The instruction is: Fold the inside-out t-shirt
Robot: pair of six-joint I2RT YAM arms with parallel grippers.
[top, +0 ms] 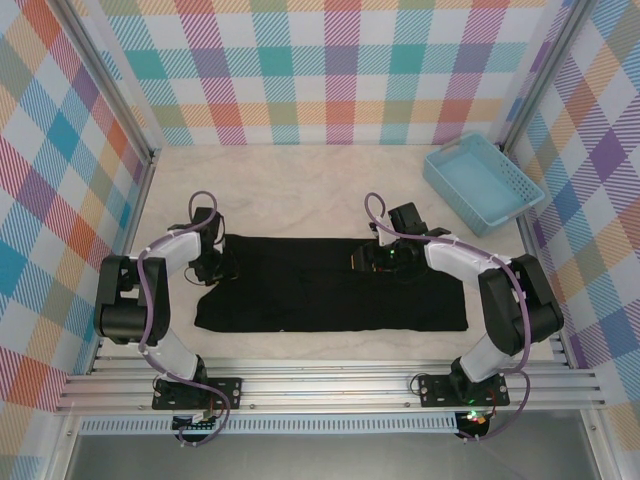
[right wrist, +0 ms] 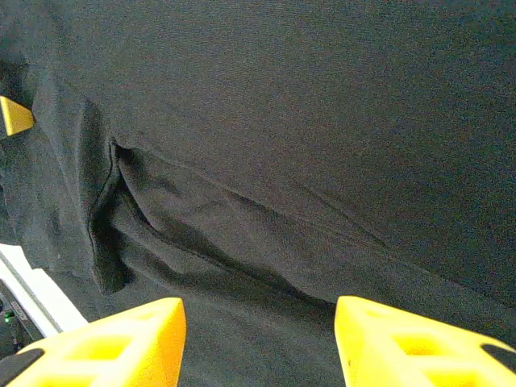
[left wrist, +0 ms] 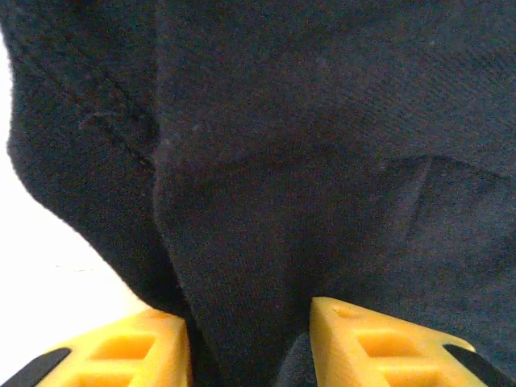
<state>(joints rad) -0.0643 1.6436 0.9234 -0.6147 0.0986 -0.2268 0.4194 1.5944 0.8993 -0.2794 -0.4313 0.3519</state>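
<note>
The inside-out t-shirt (top: pixel 330 295) lies as a long black rectangle across the table's middle. My left gripper (top: pixel 212 268) is at its left end. In the left wrist view a raised fold of the black cloth (left wrist: pixel 322 121) fills the gap between the yellow fingers (left wrist: pixel 355 347), with the left gripper (left wrist: pixel 250 347) open around it. My right gripper (top: pixel 385 262) sits on the shirt's upper middle. In the right wrist view it (right wrist: pixel 260 339) stands open, fingers wide apart over creased cloth (right wrist: pixel 322 97) that lies flat between them. A small yellow bit (right wrist: pixel 12 115) shows at the left edge; I cannot tell what it is.
A light blue basket (top: pixel 483 180) stands at the back right corner. Bare sand-coloured table (top: pixel 300 190) stretches behind the shirt. Checked walls close in the left, back and right sides. Metal rails (top: pixel 330 385) run along the near edge by the arm bases.
</note>
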